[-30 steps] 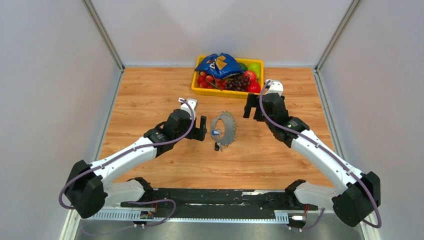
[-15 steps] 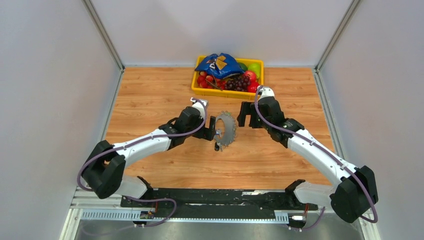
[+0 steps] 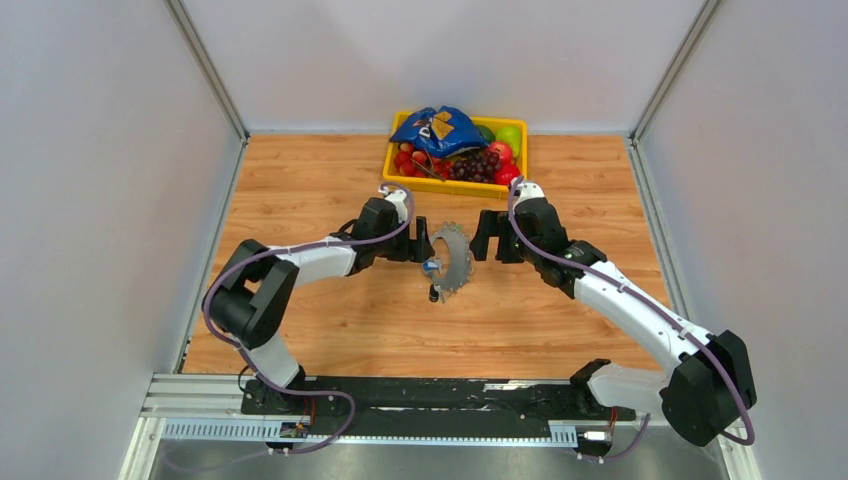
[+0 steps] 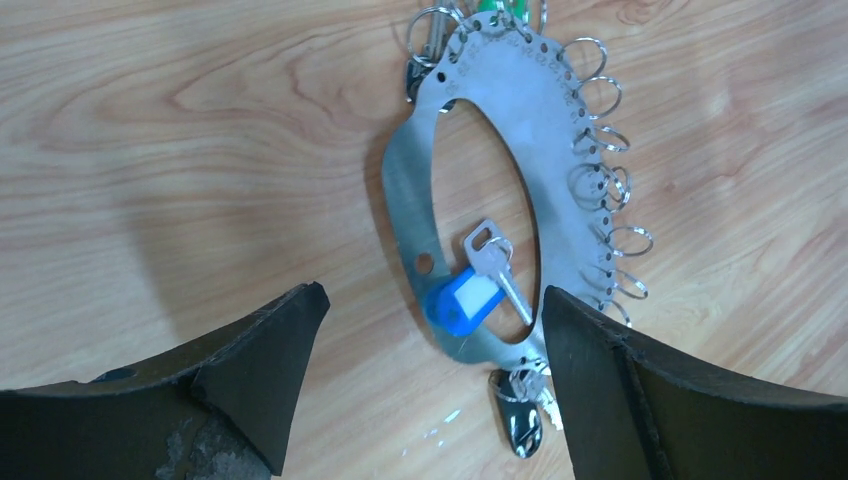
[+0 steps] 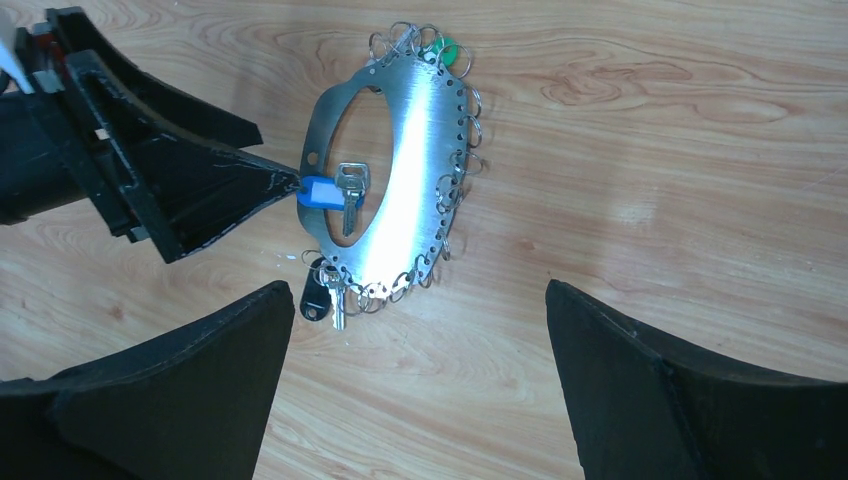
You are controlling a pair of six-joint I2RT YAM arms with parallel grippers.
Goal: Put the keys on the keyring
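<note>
The table (image 3: 300, 200) is a light wooden board with plain grey walls (image 3: 100, 150) on three sides; at the upper middle of the top view stands a yellow crate (image 3: 400, 182) of fruit with a blue bag (image 3: 437, 128) on it. The keyring (image 3: 461, 258), a flat oval metal plate fringed with small wire rings, lies flat in the centre of the table; a blue-tagged key (image 4: 470, 295) lies inside its opening, a dark-headed key (image 5: 318, 295) at its lower end, and a green tag (image 5: 444, 50) at its upper end. The left gripper (image 3: 420, 240) is just left of the plate with fingers spread apart and holding nothing; in the right wrist view one fingertip reaches the blue tag, but I cannot tell if it touches. The right gripper (image 3: 485, 232) is just right of the plate, also spread wide and empty. Compared with one second ago, both grippers have come closer to the keyring, the left elbow has folded inward, and the keyring has not moved.
</note>
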